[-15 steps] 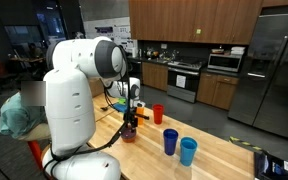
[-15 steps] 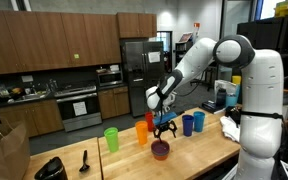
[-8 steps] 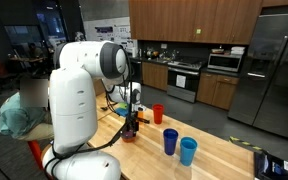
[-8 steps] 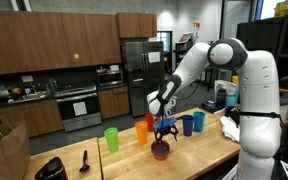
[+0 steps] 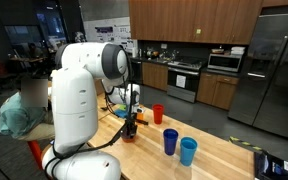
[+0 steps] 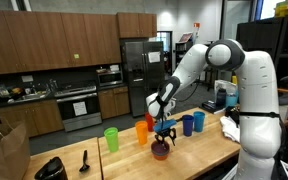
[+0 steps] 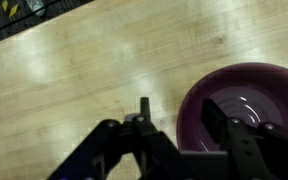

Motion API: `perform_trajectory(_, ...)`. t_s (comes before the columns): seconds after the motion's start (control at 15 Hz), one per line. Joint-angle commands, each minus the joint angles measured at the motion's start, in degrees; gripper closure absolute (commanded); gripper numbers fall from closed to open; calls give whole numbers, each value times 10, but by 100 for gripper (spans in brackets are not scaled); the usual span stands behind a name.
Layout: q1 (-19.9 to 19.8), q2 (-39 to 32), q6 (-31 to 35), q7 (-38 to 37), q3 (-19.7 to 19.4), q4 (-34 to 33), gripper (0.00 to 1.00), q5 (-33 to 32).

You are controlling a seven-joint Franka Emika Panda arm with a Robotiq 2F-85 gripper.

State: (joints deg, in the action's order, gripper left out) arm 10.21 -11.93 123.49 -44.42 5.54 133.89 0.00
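A purple bowl (image 7: 254, 100) sits on the wooden table (image 7: 74, 80). My gripper (image 7: 181, 115) hangs low over the bowl's near rim. One finger (image 7: 144, 112) is outside the bowl with a strip of wood showing between it and the rim. The other finger (image 7: 220, 118) is inside the bowl. Both exterior views show the gripper (image 6: 163, 138) (image 5: 130, 124) right down on the bowl (image 6: 160, 152) (image 5: 129, 136). The jaws stand apart, straddling the rim.
Cups stand in a row behind the bowl: green (image 6: 111, 138), orange (image 6: 142, 131), red (image 6: 151, 122), dark blue (image 6: 187, 124) and light blue (image 6: 198, 121). A black utensil (image 6: 84, 158) and a black bag (image 6: 52, 168) lie near the table's end.
The gripper has dropped a little onto the bowl's rim, and its jaws have drawn closer together. The bowl and the cups have not moved.
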Motion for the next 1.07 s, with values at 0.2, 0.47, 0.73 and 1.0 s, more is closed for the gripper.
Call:
perform_trajectory(0.2,7,-1,1,-14,-3,-2,98,-6)
perform_trajectory(0.47,8,-1,0,-18,-3,-4,99,-7)
perform_trajectory(0.73,9,0,-1,-23,-3,-5,99,-7)
perform_trajectory(1.0,10,1,-1,-24,-2,-6,99,-6)
